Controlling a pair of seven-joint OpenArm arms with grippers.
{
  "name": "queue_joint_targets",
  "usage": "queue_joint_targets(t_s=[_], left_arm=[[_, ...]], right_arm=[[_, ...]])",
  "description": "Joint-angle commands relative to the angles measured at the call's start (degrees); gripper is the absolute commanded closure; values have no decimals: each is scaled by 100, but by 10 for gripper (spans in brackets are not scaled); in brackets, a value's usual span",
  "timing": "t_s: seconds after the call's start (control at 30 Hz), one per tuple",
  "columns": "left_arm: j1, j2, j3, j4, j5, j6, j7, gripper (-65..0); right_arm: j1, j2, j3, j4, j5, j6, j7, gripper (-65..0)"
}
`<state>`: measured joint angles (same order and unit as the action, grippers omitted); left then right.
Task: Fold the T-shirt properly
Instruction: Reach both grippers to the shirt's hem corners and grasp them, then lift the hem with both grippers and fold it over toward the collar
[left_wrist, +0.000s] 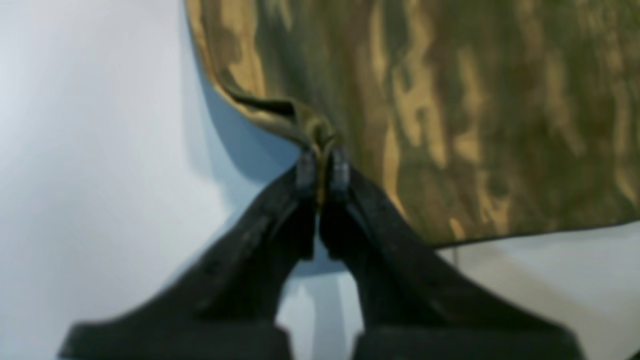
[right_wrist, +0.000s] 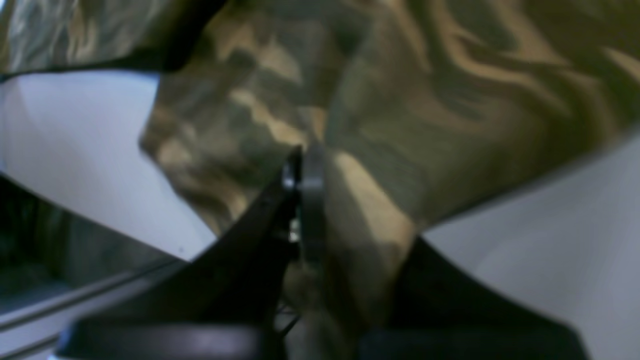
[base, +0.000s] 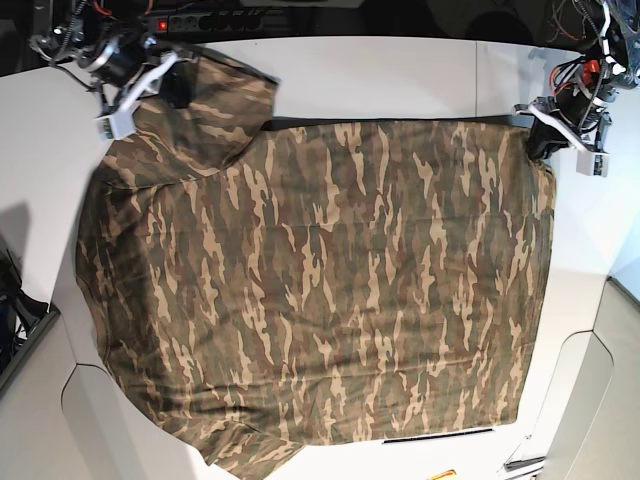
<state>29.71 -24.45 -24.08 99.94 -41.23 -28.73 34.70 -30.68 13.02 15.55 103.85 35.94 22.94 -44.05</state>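
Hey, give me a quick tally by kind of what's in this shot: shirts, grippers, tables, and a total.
Camouflage short-sleeved cloth T-shirt, spread flat: 1
Black robot grippers, left gripper and right gripper, each shut on an edge of the shirt: 2
White table under the shirt: 1
Total: 4

Black tapered fingers with ridged grey pads, white wrist brackets, red and black cables
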Motion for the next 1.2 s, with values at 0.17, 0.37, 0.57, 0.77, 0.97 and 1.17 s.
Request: queue_joint_targets(t_s=[0.17, 0.37, 0.57, 0.77, 0.97, 1.17], left_arm=[[398, -94, -487, 761, -398, -116, -101, 0], [442, -98, -695, 1110, -396, -157, -140, 0], [114, -96, -706, 1051, -367, -155, -195, 0], [-457, -96, -702, 535, -372, -155, -236, 0], [-1119, -92, -662, -236, -369, -153, -308, 0], [-1683, -94, -413, -739, -68, -155, -507, 0]], right_arm=[[-396, 44, 737, 520, 1423, 710, -232, 0], [-356, 44, 1259, 1003, 1703, 881, -267, 0], [229, 46, 1410, 1106, 1613, 883, -221, 0], [901, 46, 1405, 1093, 1150, 881, -52, 0], [1692, 48, 1403, 922, 872, 881, 59, 0], [2479, 48, 1355, 199, 769, 883, 63, 0]])
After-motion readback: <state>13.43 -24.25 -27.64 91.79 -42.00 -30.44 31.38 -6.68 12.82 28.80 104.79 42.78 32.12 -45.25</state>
